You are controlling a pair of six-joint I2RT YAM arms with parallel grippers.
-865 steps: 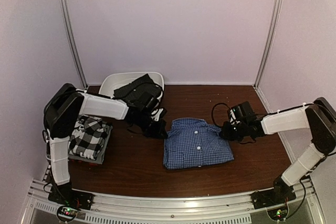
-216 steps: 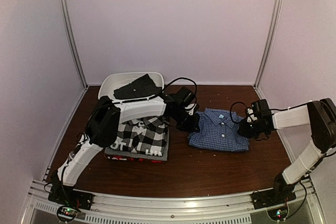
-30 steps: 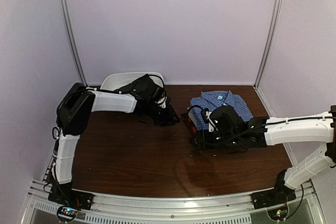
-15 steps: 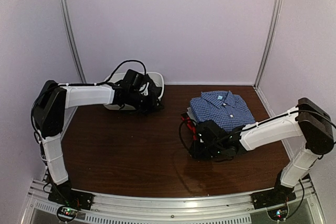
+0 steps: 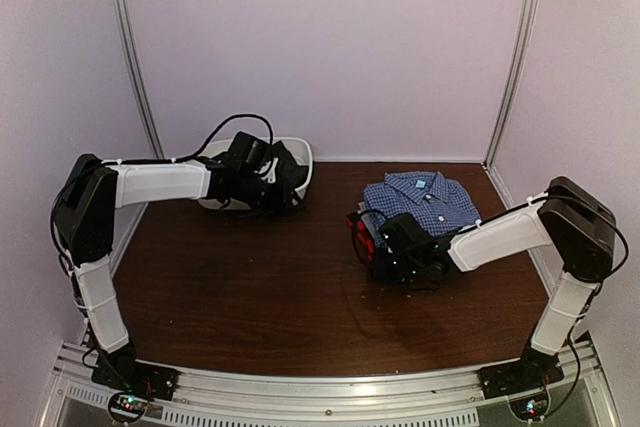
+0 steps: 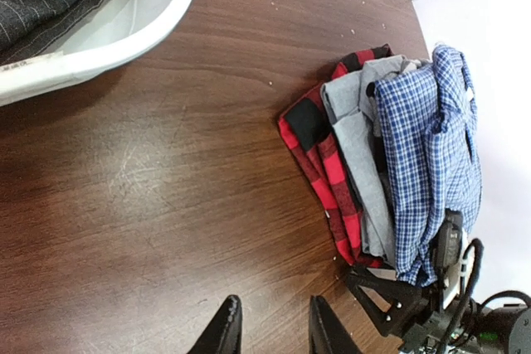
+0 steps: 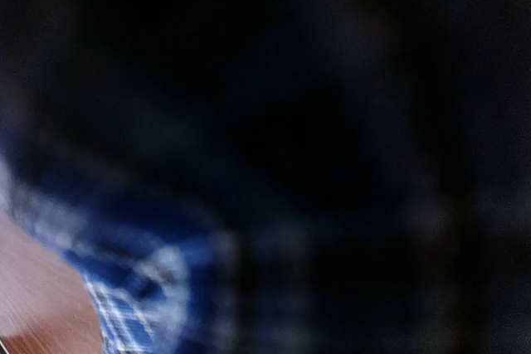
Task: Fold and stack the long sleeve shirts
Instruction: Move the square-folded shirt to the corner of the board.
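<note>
Pale lilac panel walls (image 5: 330,47) are enclosing a dark brown wooden tabletop (image 5: 250,287); slim silver metal posts (image 5: 135,57) are standing in the back corners, soft light glinting off the wood.

The right wrist view is almost wholly dark blur; only a smear of the blue-and-white fine-check cloth shirt (image 7: 124,308) reads at lower left. In the top view, the black right gripper (image 5: 393,247) sits at that shirt's near edge, fingertips hidden. The white oval plastic basin (image 6: 124,39) is cut off at the left wrist view's upper left.

Left end effector (image 6: 271,333) fingers apart, right arm (image 5: 500,235) folded inward
</note>
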